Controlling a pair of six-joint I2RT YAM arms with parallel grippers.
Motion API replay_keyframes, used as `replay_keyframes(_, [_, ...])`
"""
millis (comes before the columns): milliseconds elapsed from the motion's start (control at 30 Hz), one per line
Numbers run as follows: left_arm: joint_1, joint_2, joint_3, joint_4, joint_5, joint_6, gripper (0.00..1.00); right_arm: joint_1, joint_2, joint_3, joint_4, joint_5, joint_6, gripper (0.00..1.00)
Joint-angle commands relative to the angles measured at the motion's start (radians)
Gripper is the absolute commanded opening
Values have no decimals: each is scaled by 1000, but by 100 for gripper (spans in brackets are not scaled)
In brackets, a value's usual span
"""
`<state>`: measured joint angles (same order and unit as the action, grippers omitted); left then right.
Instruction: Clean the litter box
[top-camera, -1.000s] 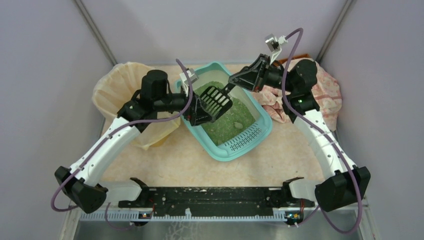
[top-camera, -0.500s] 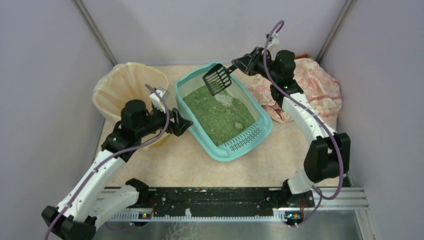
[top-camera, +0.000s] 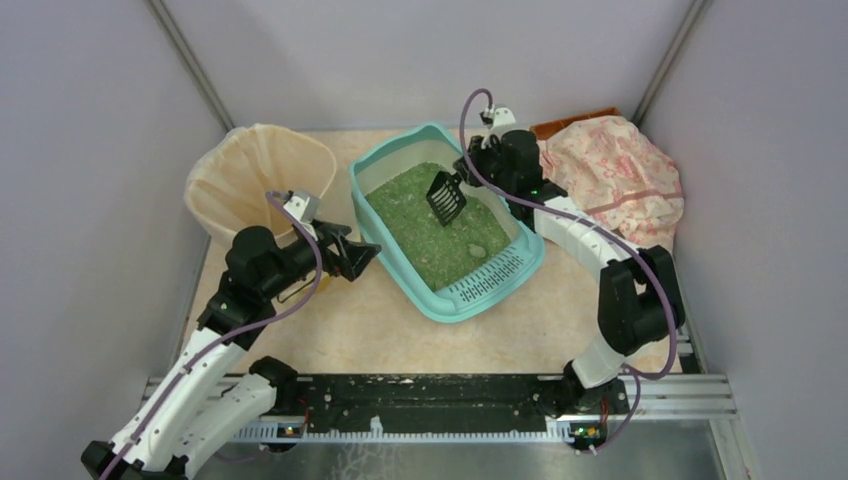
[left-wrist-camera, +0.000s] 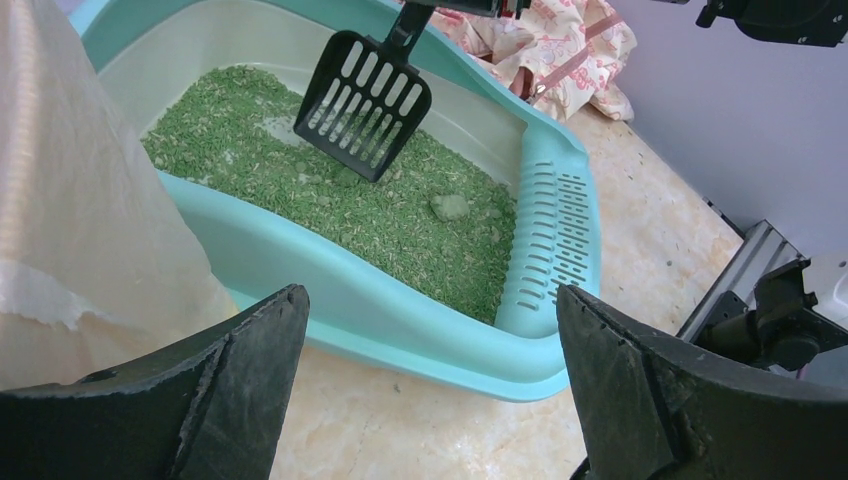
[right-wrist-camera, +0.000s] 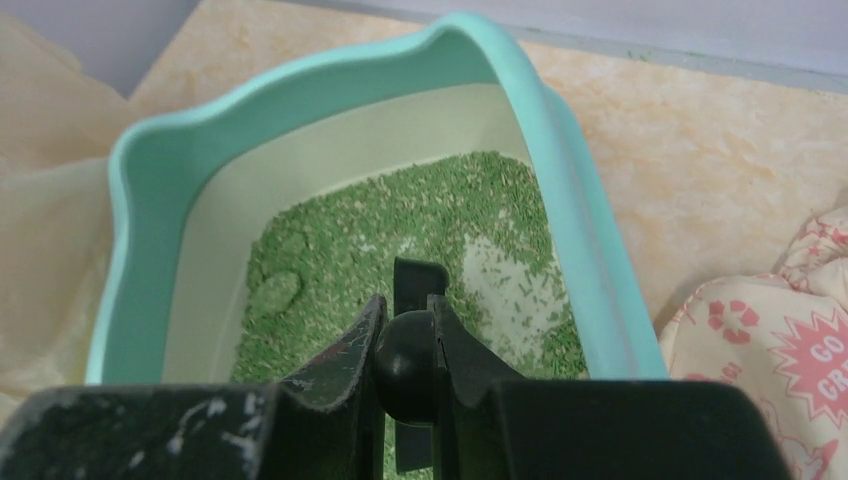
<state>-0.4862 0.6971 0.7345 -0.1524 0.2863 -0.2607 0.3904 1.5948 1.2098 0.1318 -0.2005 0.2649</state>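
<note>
The teal litter box (top-camera: 490, 277) lies at the middle of the table, green granules (top-camera: 425, 225) inside and its slotted grate at the near right. A pale clump (top-camera: 476, 251) sits near the grate and also shows in the left wrist view (left-wrist-camera: 449, 206). My right gripper (top-camera: 470, 170) is shut on the handle of a black slotted scoop (top-camera: 446, 197). It holds the blade tilted down just over the granules at the far end. My left gripper (top-camera: 362, 255) is open and empty, just outside the box's left wall (left-wrist-camera: 400, 300).
A beige bag-lined bin (top-camera: 250, 175) stands at the far left, close to my left arm. A pink patterned cloth (top-camera: 615, 170) is bunched at the far right beside the box. Grey walls close in the back and sides.
My right arm has brought the scoop from over the box's far rim down toward the granules. My left arm has pulled out of the box to its left side.
</note>
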Motion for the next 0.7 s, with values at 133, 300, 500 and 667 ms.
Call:
replay_keyframes(133, [2,-43,-50,54,27,-11,99,41,-8,-61,121,172,-138,0])
replay_keyframes(300, [3,-49,-61,66,20,-4,98,41,-13,-46,118,192,-167,0])
replay_keyframes(500, [2,-42,-72,82,34,-17,98,41,32,-61,111,192,-196,0])
replay_keyframes(667, [3,-40,-65,64,27,-7,98,44,64,-117,142,161,-176,0])
